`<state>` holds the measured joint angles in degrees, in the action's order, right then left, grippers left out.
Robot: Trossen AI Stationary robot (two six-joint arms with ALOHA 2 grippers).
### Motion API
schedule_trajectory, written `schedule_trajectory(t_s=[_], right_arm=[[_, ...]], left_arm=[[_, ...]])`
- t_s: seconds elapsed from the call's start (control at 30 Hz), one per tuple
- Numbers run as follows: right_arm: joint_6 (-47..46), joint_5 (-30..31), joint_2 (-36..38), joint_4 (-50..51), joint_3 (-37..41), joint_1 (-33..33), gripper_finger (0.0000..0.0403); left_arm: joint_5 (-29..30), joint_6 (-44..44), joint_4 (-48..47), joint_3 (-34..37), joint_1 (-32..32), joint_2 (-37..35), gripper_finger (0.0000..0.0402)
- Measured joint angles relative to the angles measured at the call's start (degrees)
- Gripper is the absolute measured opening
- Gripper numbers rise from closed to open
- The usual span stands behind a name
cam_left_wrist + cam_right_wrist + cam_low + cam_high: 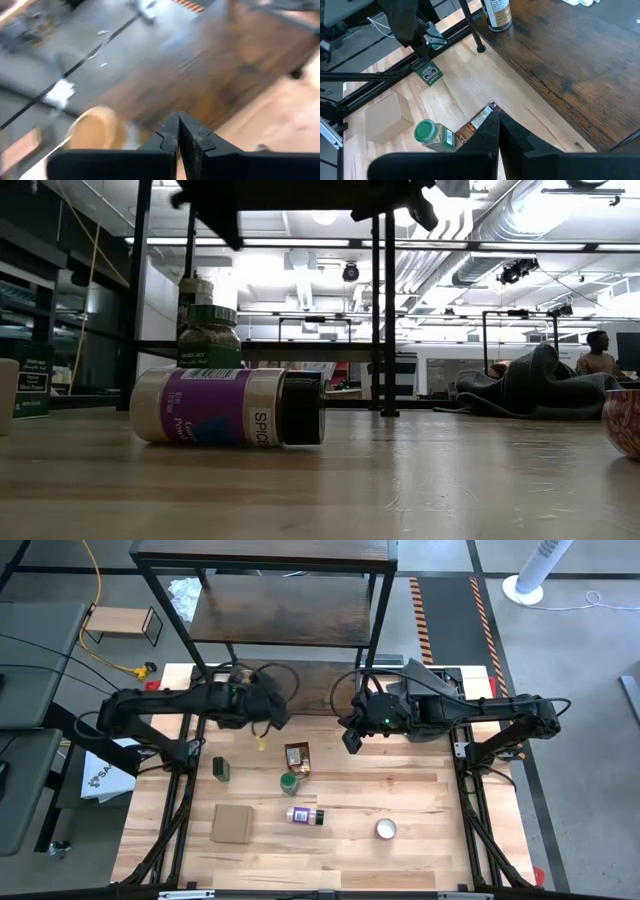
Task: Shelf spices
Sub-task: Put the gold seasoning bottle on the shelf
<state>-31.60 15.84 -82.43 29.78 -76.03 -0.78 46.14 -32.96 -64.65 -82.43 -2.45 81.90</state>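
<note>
Hovering: left gripper (178,131) shut, empty, over dark brown wood shelf (210,65) bottom board
Beside it: tan-lidded jar (95,130)
Waiting: right gripper (496,127) shut, empty, over table

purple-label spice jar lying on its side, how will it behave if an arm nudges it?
The purple-label jar lies flat on the table, so it will probably roll if pushed across its length. It looks rigid, likely plastic, so probably light. The smooth label may slip under a loose pinch.
</note>
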Motion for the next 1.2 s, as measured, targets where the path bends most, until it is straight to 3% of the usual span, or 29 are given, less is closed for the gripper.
schedule_trajectory(t_s=[0.37, 0.67, 0.83, 1.2], right_arm=[[-0.1, 0.0, 0.0, -0.1, 0.0, 0.7, 0.0000], [-0.1, -0.2, 0.0, -0.1, 0.0, 0.7, 0.0000], [0.7, -0.2, 0.0, -0.1, 0.0, 0.8, 0.0000], [1.8, -0.3, 0.0, -0.1, 0.0, 1.1, 0.0000]], left_arm=[[16.0, -38.7, -25.4, 1.9, 12.3, -4.0, 0.0001], [8.9, -58.4, -23.6, 19.3, 13.2, -8.0, 0.0000], [14.2, -55.4, -15.4, 24.3, 12.9, -11.6, 0.0000], [12.1, -25.3, 11.4, 27.8, 7.8, -17.2, 0.0000]])
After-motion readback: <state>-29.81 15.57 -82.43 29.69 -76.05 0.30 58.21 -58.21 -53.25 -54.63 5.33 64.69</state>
